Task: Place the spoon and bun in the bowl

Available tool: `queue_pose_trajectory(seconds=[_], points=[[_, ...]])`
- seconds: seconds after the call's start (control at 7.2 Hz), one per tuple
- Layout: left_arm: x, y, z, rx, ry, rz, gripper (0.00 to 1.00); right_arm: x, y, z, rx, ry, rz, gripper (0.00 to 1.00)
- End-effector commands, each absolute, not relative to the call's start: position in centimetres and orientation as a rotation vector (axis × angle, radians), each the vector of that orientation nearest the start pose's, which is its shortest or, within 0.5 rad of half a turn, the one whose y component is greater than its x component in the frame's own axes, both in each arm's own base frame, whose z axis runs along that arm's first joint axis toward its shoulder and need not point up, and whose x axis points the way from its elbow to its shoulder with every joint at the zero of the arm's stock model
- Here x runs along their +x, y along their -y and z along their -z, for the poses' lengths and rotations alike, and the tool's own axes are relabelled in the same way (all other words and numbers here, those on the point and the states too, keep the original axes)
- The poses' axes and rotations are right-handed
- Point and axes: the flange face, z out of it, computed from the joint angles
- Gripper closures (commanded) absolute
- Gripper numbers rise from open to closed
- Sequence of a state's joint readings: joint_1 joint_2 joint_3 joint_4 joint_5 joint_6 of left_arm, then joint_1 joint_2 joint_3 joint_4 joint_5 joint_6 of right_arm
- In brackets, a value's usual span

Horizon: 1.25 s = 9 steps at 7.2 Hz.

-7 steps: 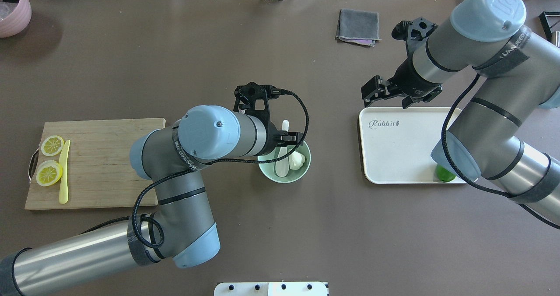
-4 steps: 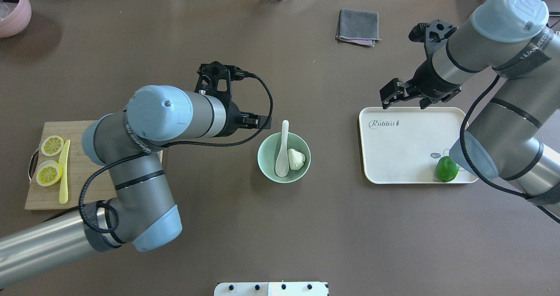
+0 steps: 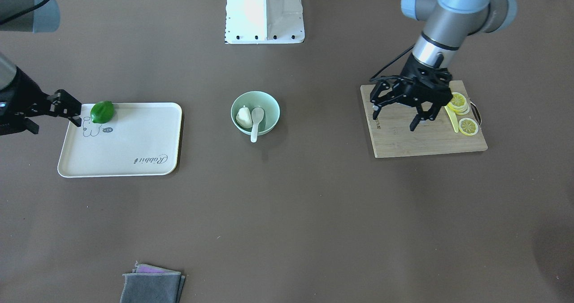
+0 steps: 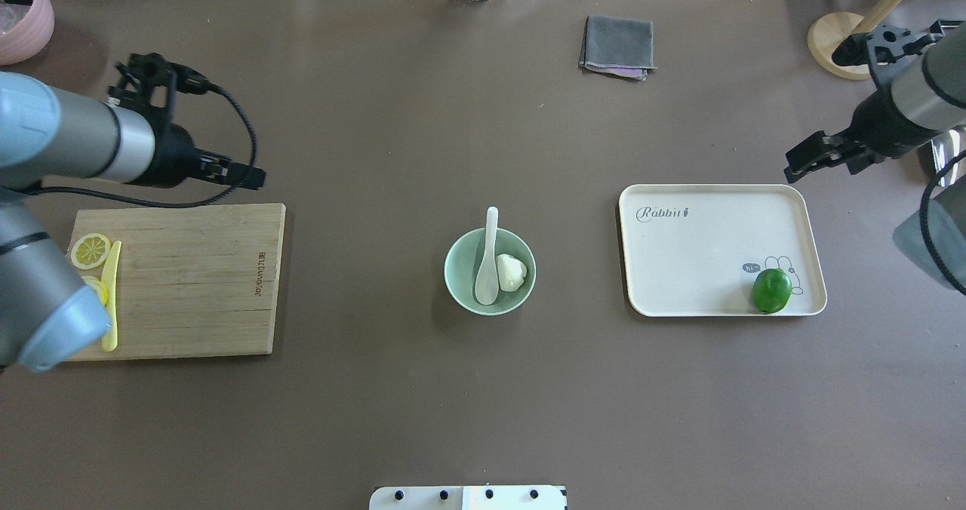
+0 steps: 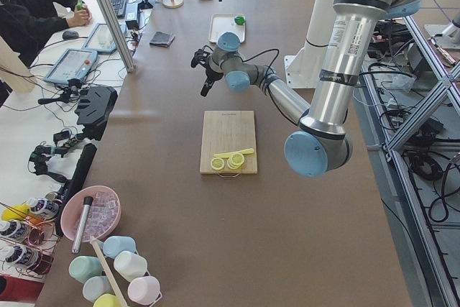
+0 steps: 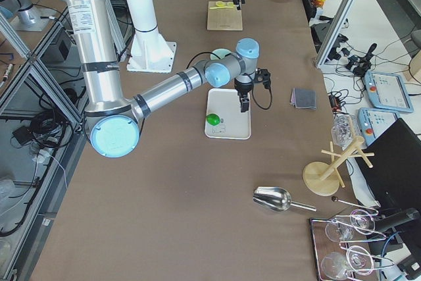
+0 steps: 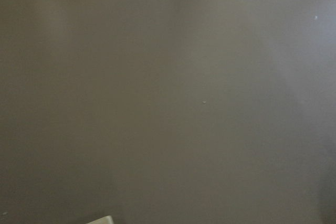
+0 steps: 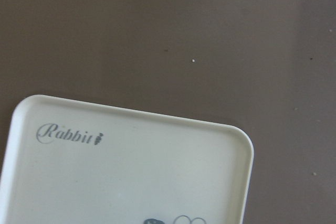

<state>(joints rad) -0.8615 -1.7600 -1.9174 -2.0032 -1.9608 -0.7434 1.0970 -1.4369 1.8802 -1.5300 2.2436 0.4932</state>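
Smooth mint-green bowl (image 4: 455, 287) at table centre. Glossy white spoon (image 4: 487, 268) lies with scoop inside, curved handle out over rim away from robot. Pleated white bun (image 4: 512, 272) sits in bowl beside scoop.

Front and left views show left gripper (image 3: 397, 117) with fingers spread, empty, by wooden board (image 3: 426, 141); overhead gives only side profile.

Right gripper (image 4: 822, 167) has jaws apart, empty, near matte cream tray (image 4: 702, 253). Right wrist view adds tray's rounded corner and "Rabbit" script.

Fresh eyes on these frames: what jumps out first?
The mint-green bowl mid-table, with the white spoon and bun already inside, spoon handle over the rim. Then the lime alone on the white tray on the robot's right, and lemon slices with a yellow knife on the cutting board on its left.
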Motion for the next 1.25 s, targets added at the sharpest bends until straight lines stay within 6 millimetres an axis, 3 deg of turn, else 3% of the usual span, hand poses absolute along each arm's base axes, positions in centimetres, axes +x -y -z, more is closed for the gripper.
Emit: queue_pose_trajectory(seconds=[0.0,0.28,0.42,0.69,0.97,1.11], points=[[14.0,49.7,-43.2,0.445,-0.863,-0.211,0.02,-9.3,50.2,-50.7,0.109,0.795,0.179,0.00],[3.9,48.4,-49.6,0.525,-0.783,-0.195,0.02,-8.0,50.3,-52.6,0.092,0.789,0.152,0.00],[1.5,48.2,-51.6,0.515,-0.767,-0.179,0.02,-5.6,50.8,-55.0,0.080,0.757,0.094,0.00],[1.0,47.5,-53.9,0.483,-0.752,-0.161,0.02,-3.8,49.6,-57.1,0.057,0.768,0.056,0.00],[0.1,45.8,-57.3,0.414,-0.730,-0.120,0.02,1.1,48.7,-58.7,0.054,0.771,-0.035,0.00],[-1.2,45.8,-59.0,0.382,-0.720,-0.078,0.02,1.9,48.4,-59.5,0.047,0.765,-0.019,0.00]])
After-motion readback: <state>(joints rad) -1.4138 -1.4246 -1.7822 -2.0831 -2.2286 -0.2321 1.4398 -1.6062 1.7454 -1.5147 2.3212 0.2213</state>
